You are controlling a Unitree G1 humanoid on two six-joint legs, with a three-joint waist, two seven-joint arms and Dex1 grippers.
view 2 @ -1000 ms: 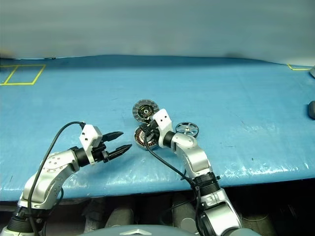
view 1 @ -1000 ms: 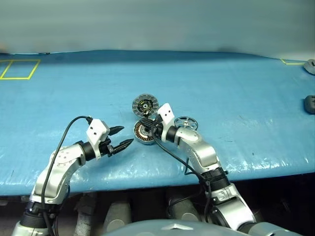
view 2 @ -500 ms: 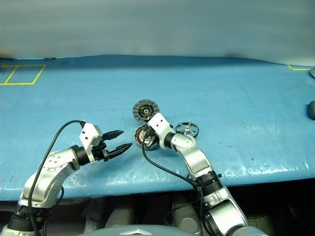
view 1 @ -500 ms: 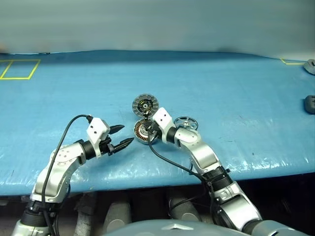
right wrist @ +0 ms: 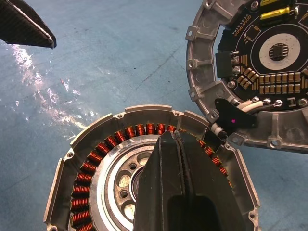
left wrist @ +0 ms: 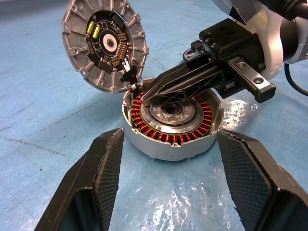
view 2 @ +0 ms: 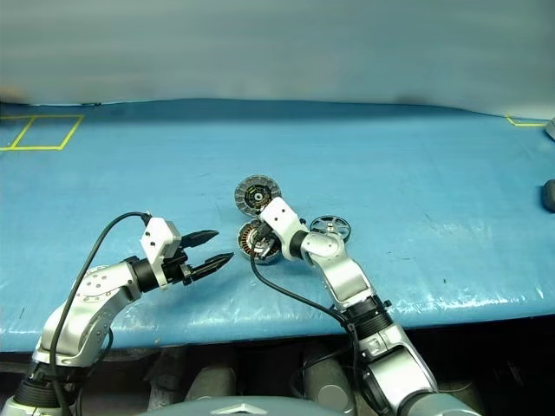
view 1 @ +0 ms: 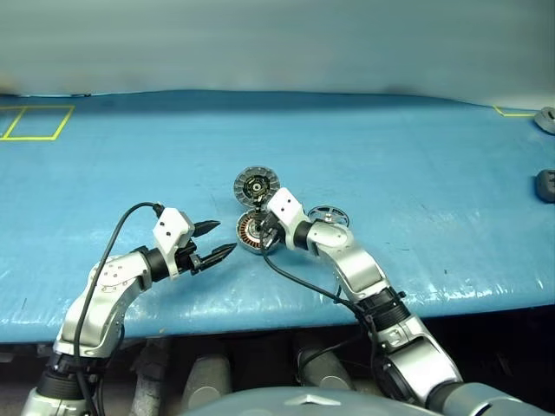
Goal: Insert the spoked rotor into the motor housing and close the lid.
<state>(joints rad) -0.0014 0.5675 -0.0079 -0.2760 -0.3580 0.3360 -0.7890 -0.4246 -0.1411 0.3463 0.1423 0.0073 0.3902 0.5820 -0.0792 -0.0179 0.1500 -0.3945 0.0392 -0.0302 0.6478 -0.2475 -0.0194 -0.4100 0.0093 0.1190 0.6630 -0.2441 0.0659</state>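
Observation:
The motor housing (left wrist: 161,148) lies open on the blue table, its copper windings ringing a silver hub. Its lid (left wrist: 103,43) stands tilted up at the far side, joined by wires, with the circuit face showing. The spoked rotor (view 1: 327,216) lies flat on the table just right of the housing. My right gripper (right wrist: 172,138) is shut on nothing, its fingers reaching low over the housing's hub (right wrist: 115,180) with the tips near the lid joint. My left gripper (view 1: 224,238) hovers open just left of the housing, level with it.
A dark object (view 1: 545,184) and a grey one (view 1: 546,117) sit at the table's far right edge. A yellow tape square (view 1: 35,122) marks the far left. The table's front edge (view 1: 260,316) runs just under both arms.
My right wrist has rolled and its forearm has swung a little right, fingers still shut over the housing. The left arm, housing, lid and rotor have not moved.

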